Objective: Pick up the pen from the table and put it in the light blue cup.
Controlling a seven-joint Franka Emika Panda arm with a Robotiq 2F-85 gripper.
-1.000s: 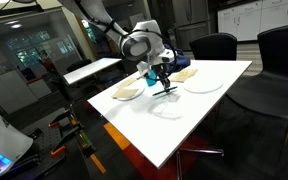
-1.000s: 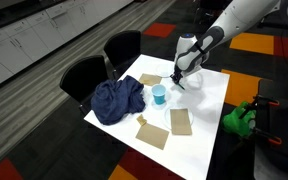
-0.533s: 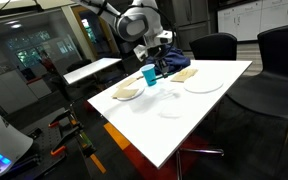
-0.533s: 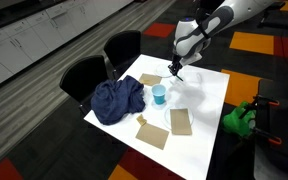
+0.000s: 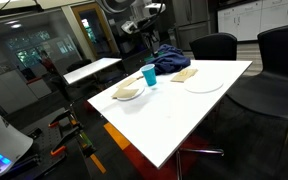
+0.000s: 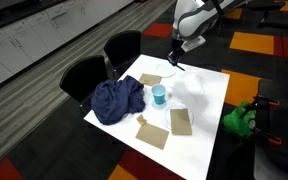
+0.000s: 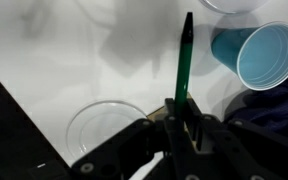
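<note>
1. The gripper (image 7: pixel 184 113) is clamped near the middle of the green pen (image 7: pixel 184 55), which lies roughly level across the fingers well clear of the bench (image 6: pixel 206 92)
2. In the wrist view the pen's tip points at bare bench just left of the light blue cup (image 7: pixel 259 55), which stands upright, mouth open, near a dark blue cloth (image 6: pixel 117 100)
3. The pick-up looks done; the step in hand is the carry to the cup
4. Next the pen should shift right in the wrist view until its tip is over the mouth, then turn near vertical and come down before release; dropping it from this height risks a bounce off the rim or tipping the cup
</note>
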